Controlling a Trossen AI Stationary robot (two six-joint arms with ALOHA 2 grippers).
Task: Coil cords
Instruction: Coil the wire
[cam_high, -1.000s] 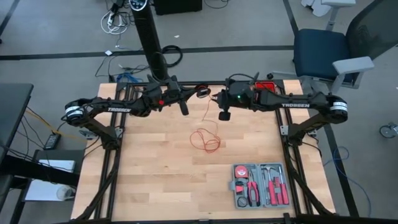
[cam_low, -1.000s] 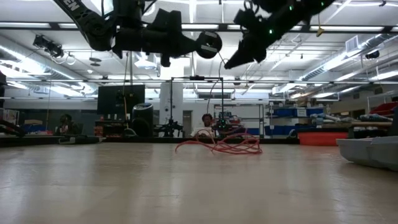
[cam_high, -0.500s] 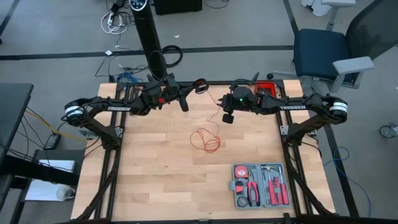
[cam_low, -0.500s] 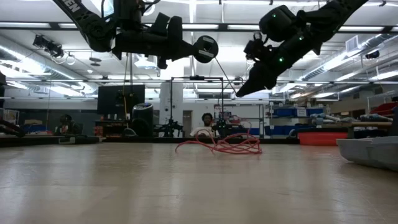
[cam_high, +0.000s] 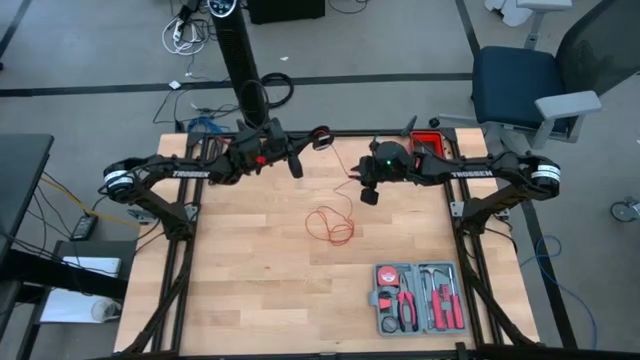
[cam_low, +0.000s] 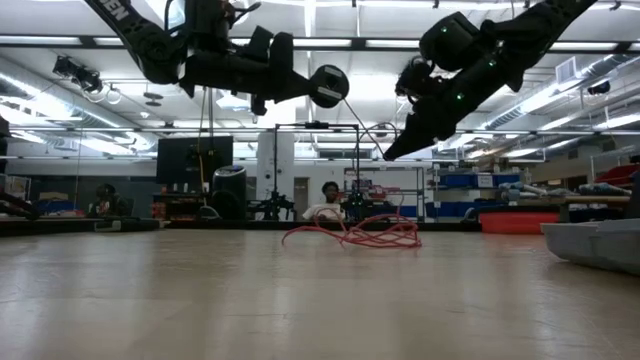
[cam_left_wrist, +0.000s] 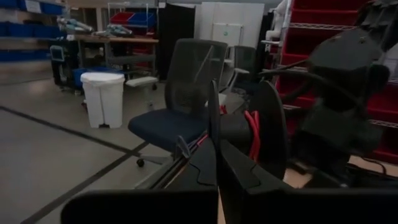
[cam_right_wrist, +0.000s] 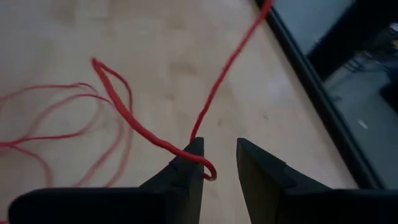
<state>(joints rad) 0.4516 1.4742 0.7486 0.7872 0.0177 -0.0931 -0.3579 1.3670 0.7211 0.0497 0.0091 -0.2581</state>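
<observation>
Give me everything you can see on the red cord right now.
The red cord is very thin and thread-like. Most of it lies in a loose, tangled bundle of loops on the wooden table, near its middle. One strand rises from the pile to a dark spool held by the shut left gripper, with red turns already wound on it. In the right wrist view a kinked strand crosses by one fingertip of the open right gripper; whether it touches is unclear.

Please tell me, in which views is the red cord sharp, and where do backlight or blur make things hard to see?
Right wrist view: the red cord is sharp near the claw's fingers, soft farther away. Low view: bright ceiling lights turn both arms into silhouettes; the cord pile is small but readable. Left wrist view: dim, the spool close and dark. High view: evenly lit, the cord thin.
</observation>
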